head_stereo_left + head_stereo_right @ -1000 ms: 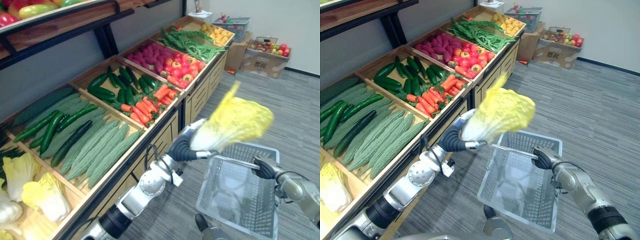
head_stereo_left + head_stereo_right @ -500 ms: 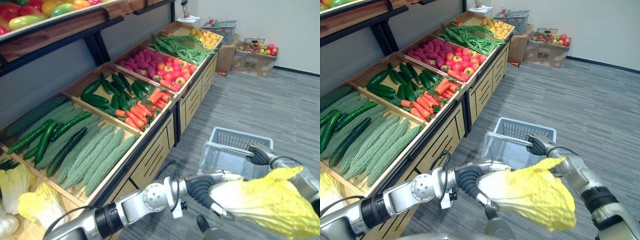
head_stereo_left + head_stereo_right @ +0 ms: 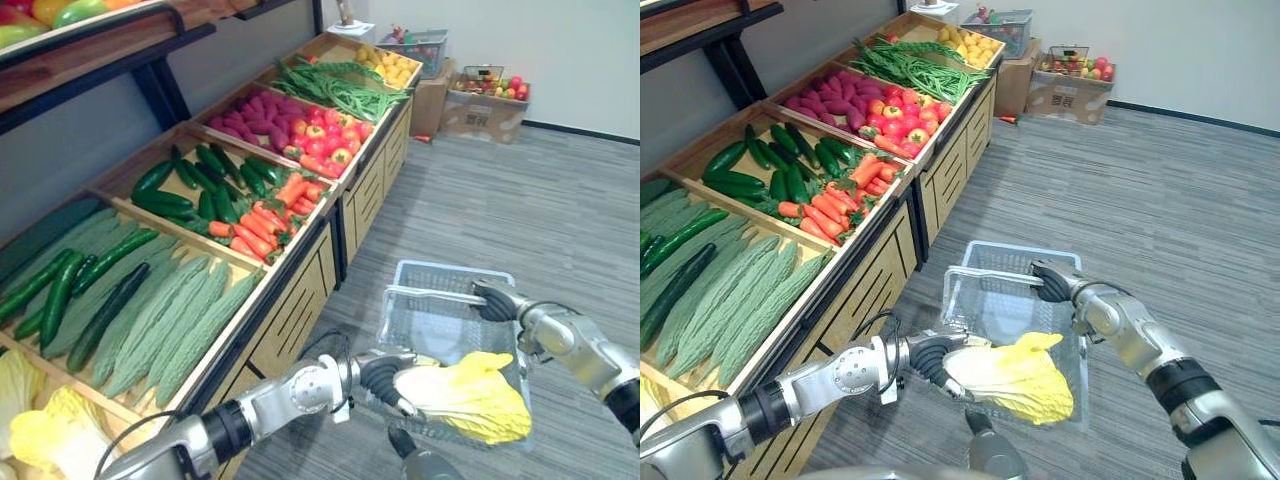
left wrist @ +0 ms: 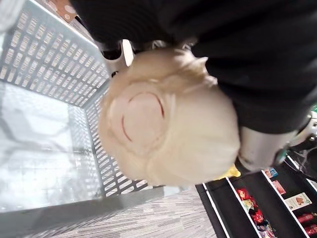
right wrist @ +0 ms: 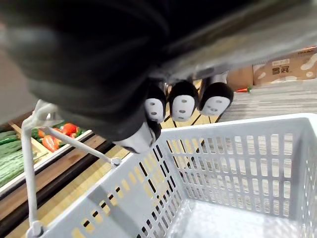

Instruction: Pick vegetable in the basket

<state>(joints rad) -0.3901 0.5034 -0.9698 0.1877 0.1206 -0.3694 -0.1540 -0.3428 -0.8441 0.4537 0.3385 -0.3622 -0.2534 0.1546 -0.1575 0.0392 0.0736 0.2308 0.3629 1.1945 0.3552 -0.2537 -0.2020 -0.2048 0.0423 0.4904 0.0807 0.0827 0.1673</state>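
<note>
A yellow-leaved napa cabbage [image 3: 470, 395] lies low across the near end of the grey plastic basket [image 3: 440, 272], its leaves over the near rim. My left hand [image 3: 385, 378] is shut on its pale stem end [image 4: 168, 124], at the basket's near left side. My right hand [image 3: 497, 300] is shut on the basket's wire handle [image 5: 29, 163] at the far right rim and holds the basket above the floor. The basket's mesh bottom [image 5: 237, 213] is bare at the far end.
A long wooden produce stand [image 3: 300, 300] runs along my left with bitter gourds [image 3: 170, 310], cucumbers [image 3: 200, 180], carrots [image 3: 265, 215], tomatoes [image 3: 325, 140] and green beans [image 3: 330, 85]. More cabbages [image 3: 40, 440] lie at the near left. A cardboard box [image 3: 485, 110] stands by the far wall.
My left hand has brought the cabbage down from in front of the basket into its near end. The right hand still holds the handle. The camera has shifted.
</note>
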